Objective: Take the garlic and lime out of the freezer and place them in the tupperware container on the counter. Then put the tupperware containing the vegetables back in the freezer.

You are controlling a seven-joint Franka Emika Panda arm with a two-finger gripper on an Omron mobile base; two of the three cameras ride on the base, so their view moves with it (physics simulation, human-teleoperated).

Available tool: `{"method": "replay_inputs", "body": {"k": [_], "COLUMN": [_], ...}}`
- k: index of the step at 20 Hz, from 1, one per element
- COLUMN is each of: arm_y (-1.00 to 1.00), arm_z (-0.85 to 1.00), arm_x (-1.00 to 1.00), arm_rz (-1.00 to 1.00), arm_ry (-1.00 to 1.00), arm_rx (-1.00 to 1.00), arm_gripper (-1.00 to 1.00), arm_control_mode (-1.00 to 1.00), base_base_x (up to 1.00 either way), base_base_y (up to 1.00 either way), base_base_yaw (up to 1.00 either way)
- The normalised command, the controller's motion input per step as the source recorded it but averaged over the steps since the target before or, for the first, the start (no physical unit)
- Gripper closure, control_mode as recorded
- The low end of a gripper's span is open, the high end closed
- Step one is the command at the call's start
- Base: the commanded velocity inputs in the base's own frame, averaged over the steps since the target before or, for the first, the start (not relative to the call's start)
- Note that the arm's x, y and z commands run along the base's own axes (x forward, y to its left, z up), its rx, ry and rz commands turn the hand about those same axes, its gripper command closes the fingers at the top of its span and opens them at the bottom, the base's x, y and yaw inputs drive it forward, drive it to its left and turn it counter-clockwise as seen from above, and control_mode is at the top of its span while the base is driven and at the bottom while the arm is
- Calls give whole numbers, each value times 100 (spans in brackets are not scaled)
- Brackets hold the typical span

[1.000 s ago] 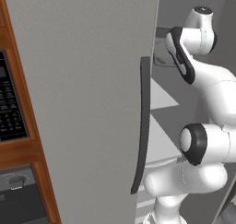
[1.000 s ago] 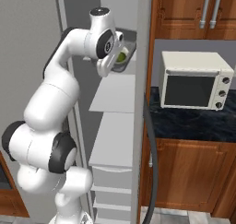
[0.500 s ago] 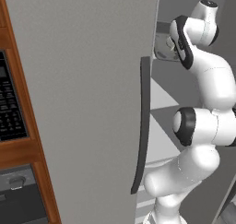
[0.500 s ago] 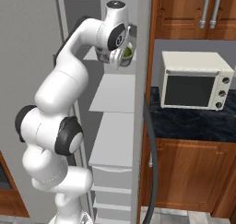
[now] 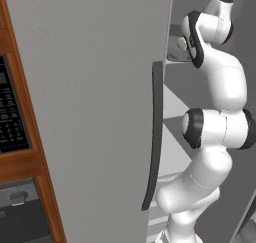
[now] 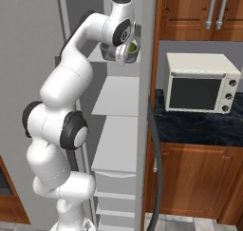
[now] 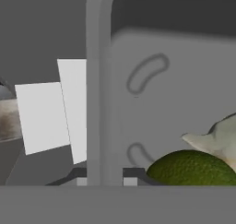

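Observation:
My gripper (image 6: 122, 58) (image 7: 105, 180) is shut on the wall of the tupperware container (image 6: 134, 52) (image 7: 184, 75), holding it high inside the open freezer (image 6: 121, 99) at the level of the top shelf. The container wall runs straight up between the fingertips in the hand view. Inside the tub lie the dark-green lime (image 7: 191, 168) (image 6: 132, 47) and, just beside it, the off-white garlic (image 7: 220, 138). From the left base view the container (image 5: 175, 51) peeks out past the edge of the freezer door (image 5: 90, 112).
The freezer door with its long dark handle (image 5: 153, 137) stands open on the left. A cream toaster oven (image 6: 199, 81) sits on the black counter (image 6: 199, 126) to the freezer's right, over wooden cabinets. A black microwave (image 5: 10, 112) sits left of the door.
The arm has straightened upward and carried the container with the lime and garlic a little further in toward the freezer's upper shelf. The grip has stayed shut.

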Motion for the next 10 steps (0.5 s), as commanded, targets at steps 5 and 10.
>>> {"method": "replay_inputs", "body": {"k": [5, 10], "arm_y": [0, 8], "arm_z": [0, 0], "arm_x": [46, 47], "arm_rz": [0, 0], "arm_ry": [-2, -1], "arm_rx": [0, 0], "arm_gripper": [100, -100], "arm_control_mode": [-100, -100], "base_base_x": [0, 0], "base_base_y": [0, 0], "base_base_yaw": [0, 0]}}
